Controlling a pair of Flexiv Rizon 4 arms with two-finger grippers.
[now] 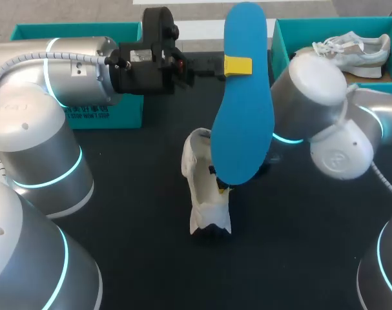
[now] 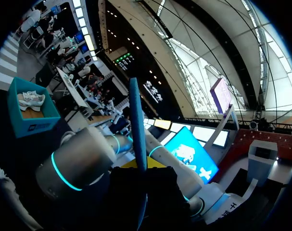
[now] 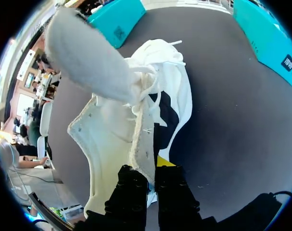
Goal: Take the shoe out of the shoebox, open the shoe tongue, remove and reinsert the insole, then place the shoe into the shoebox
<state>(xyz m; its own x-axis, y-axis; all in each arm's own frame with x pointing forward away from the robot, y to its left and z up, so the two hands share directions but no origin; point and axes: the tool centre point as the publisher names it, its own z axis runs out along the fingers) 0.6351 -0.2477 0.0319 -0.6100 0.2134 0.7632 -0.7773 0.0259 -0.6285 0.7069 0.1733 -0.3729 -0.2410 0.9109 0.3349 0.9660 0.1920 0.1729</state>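
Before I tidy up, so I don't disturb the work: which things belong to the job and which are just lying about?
In the job: blue insole in left gripper; white shoe in right gripper; probably left shoebox.
Lying about: second shoe in right shoebox.

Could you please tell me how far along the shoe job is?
Done: the white shoe stands out on the table and the blue insole is out of it. In hand: the left gripper holds the insole aloft; the right gripper pinches the shoe's edge. Left: reinserting the insole, then boxing the shoe.
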